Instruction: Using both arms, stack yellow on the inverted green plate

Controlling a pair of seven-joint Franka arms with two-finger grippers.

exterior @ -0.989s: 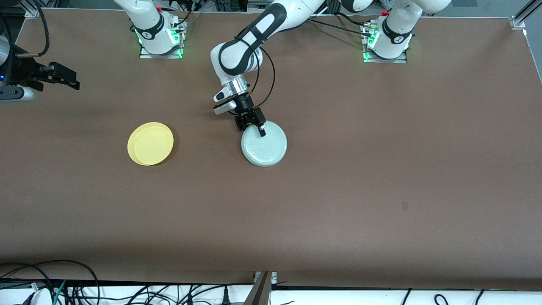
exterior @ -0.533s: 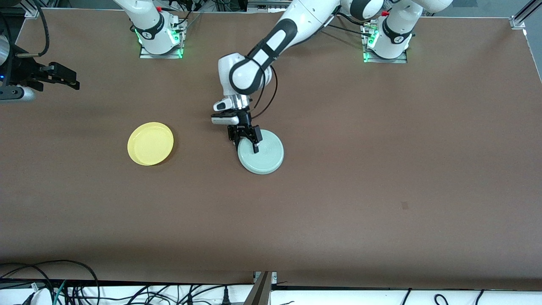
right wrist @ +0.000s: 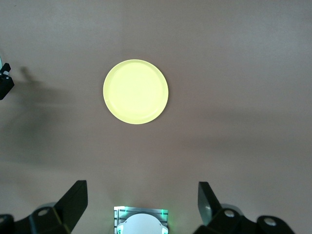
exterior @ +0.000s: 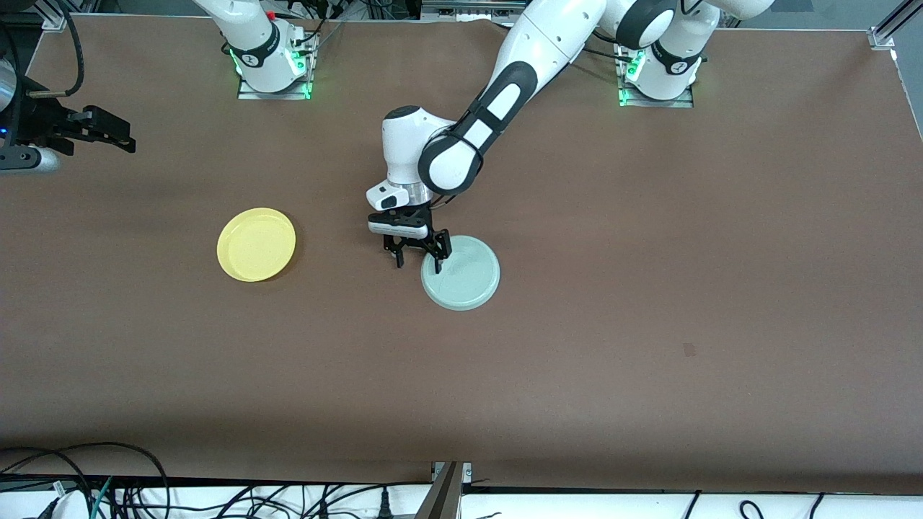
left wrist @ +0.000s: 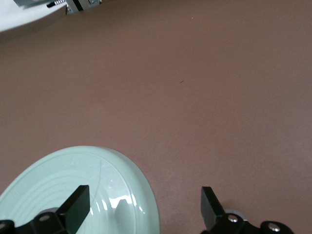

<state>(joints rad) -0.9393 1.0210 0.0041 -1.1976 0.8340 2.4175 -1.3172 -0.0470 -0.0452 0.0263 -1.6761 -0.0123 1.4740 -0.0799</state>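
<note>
The pale green plate lies flat near the table's middle, its ringed underside up. My left gripper is open and low at the plate's edge toward the right arm's end. One finger is over the plate and the other over bare table; nothing is held. The yellow plate sits rim up toward the right arm's end, apart from the green one. My right gripper waits high up, open and empty, looking down on the yellow plate.
The brown table is bare around both plates. The two arm bases stand along the edge farthest from the front camera. Cables lie past the table's nearest edge.
The left gripper has moved toward the front camera, jaws still open. The green plate has shifted with it and now lies flat. The right arm and the yellow plate have not moved.
</note>
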